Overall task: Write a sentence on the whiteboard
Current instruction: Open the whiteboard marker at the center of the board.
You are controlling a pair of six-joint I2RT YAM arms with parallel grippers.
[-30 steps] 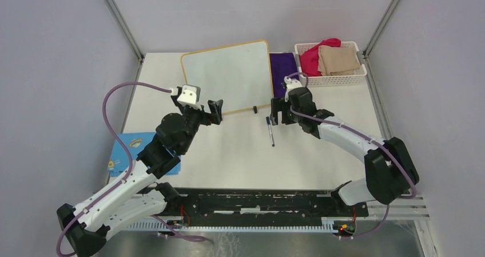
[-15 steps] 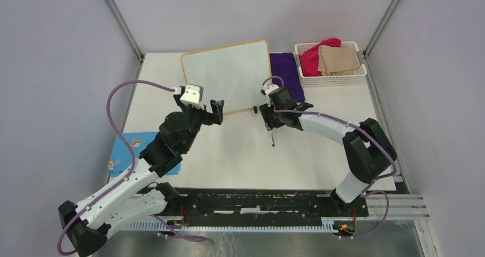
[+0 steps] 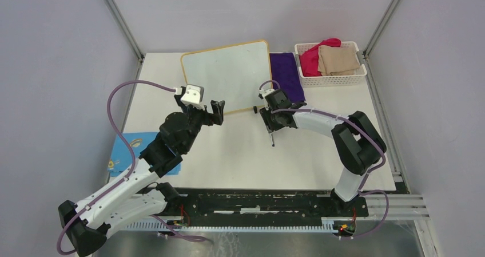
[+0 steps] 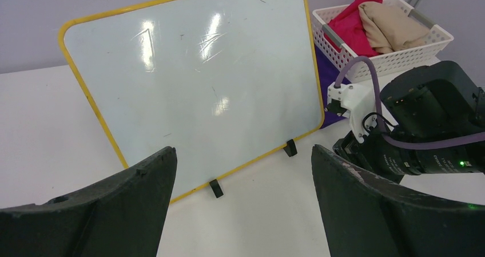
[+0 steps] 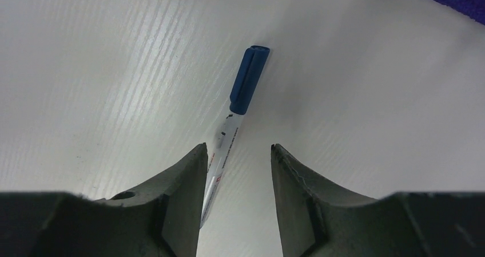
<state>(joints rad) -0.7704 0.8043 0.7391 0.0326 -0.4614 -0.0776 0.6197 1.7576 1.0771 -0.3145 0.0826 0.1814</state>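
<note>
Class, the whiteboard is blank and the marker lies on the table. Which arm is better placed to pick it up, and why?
Right. The right gripper hangs over the marker, jaws either side of its barrel. The left gripper sits open facing the whiteboard, well away from the marker.

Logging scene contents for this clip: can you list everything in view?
table: 1, white, centre
whiteboard: 1, white, yellow frame, blank, far centre of table
marker: 1, white with blue cap, lying on table
purple cloth: 1, purple, right of whiteboard
basket: 1, white, far right corner
red cloth: 1, red, in basket
beige cloth: 1, beige, in basket
booklet: 1, blue, near left edge
left gripper: 1, black, open, facing whiteboard
right gripper: 1, black, open, straddling marker
</note>
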